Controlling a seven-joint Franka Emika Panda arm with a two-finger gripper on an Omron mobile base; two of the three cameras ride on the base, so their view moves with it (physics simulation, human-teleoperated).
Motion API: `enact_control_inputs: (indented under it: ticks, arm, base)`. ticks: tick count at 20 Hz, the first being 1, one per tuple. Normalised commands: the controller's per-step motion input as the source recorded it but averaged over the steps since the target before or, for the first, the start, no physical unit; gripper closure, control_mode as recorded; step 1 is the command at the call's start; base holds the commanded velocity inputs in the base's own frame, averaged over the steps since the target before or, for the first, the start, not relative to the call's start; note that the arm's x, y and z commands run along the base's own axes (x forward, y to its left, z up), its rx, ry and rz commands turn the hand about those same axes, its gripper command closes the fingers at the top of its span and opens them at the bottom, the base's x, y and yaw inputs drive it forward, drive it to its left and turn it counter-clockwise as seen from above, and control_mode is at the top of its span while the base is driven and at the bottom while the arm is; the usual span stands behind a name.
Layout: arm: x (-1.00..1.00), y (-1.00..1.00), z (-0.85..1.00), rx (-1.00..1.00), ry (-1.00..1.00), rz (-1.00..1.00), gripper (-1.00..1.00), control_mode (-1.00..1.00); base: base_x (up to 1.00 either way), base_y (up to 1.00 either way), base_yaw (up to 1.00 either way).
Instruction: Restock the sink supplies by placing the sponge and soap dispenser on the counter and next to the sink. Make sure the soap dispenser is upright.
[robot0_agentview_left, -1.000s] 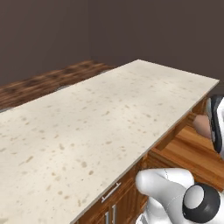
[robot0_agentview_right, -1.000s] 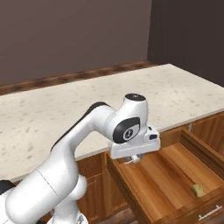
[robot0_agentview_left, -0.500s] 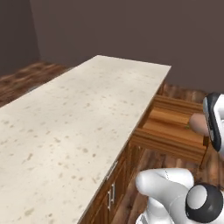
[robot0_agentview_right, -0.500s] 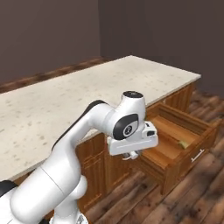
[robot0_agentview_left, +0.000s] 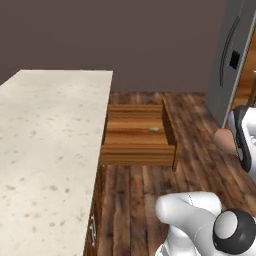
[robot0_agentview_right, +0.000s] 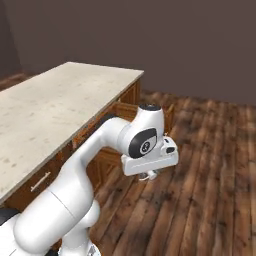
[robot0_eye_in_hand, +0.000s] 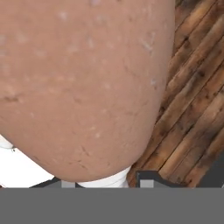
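Observation:
My gripper (robot0_agentview_right: 150, 174) is shut on the soap dispenser (robot0_eye_in_hand: 83, 83), a reddish-brown bottle that looms close in the hand view. In the left base view the soap dispenser (robot0_agentview_left: 224, 141) shows as a brown bulge beside the hand at the right edge, above the floor. The sponge (robot0_agentview_left: 154, 129), a small yellow-green block, lies inside the open drawer (robot0_agentview_left: 137, 145). The beige speckled counter (robot0_agentview_left: 45, 130) runs along the left, and in the right base view the counter (robot0_agentview_right: 55, 105) stretches away to the left of the arm. The sink is out of view.
The open wooden drawer juts out from the counter's end over the plank floor (robot0_agentview_left: 195, 165). A grey fridge (robot0_agentview_left: 232, 55) with a dark handle stands at the far right. Wide wooden floor (robot0_agentview_right: 210, 165) spreads to the right of the arm.
The whole scene has swung as the base drove and turned; the counter now runs along the left and the drawer lies ahead. The gripper stays shut on the bottle.

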Motion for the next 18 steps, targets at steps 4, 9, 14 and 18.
enact_control_inputs:
  ticks: [4,9,14,18]
  arm:
    - [0.00,0.00,0.00,0.00,0.00,0.00,1.00,1.00]
    - [0.00,0.00,0.00,0.00,0.00,0.00,1.00,1.00]
    - [0.00,0.00,0.00,0.00,0.00,0.00,1.00,1.00]
    - [0.00,0.00,0.00,0.00,0.00,0.00,1.00,1.00]
  base:
    - [-0.29,-0.09,-0.80]
    - [-0.08,-0.12,-0.78]
    - [0.07,-0.49,-0.69]
    - [0.25,-0.58,-0.62]
